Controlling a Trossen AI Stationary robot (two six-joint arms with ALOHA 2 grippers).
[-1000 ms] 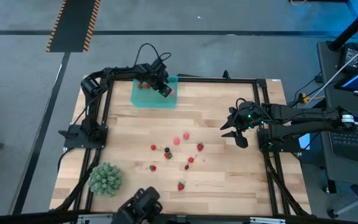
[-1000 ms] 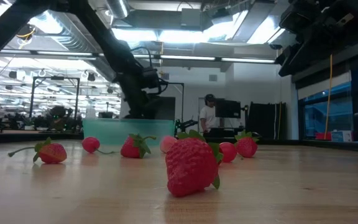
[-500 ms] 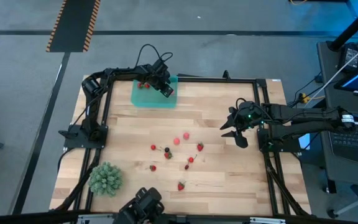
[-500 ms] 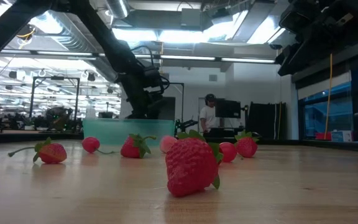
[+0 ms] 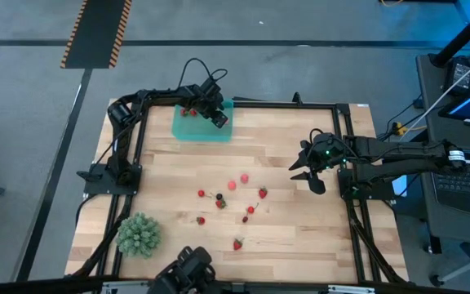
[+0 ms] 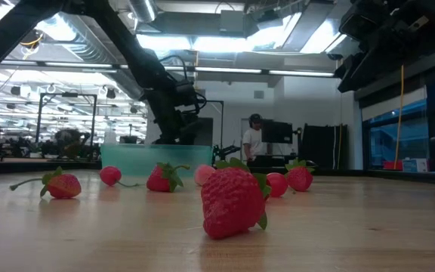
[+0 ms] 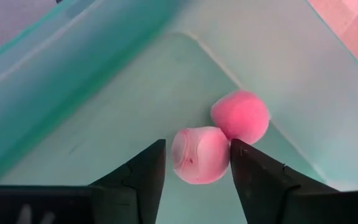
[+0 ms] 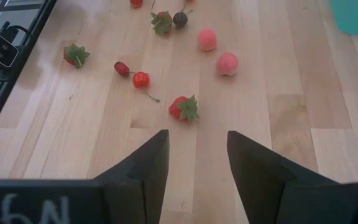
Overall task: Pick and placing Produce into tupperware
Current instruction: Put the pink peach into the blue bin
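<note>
The teal tupperware stands at the table's far edge, left of centre. My left gripper reaches down into its right corner and is open. On the container floor lie two pink fruits: one between my fingers, the other just beyond it. Red fruit shows in the container's far left part. Several pieces of produce lie loose on the wooden table's middle. My right gripper hangs open above the table's right side, with nothing between its fingers. My left gripper's fingers stand on either side of the pink fruit, which rests on the tupperware floor. A gap shows beside one finger. The other finger is right against the fruit, and I cannot tell whether it touches.
A spiky green ball sits at the near left corner. Black frame rails border the table's sides. A strawberry lies close to the near edge. A person stands in the room beyond the far edge.
</note>
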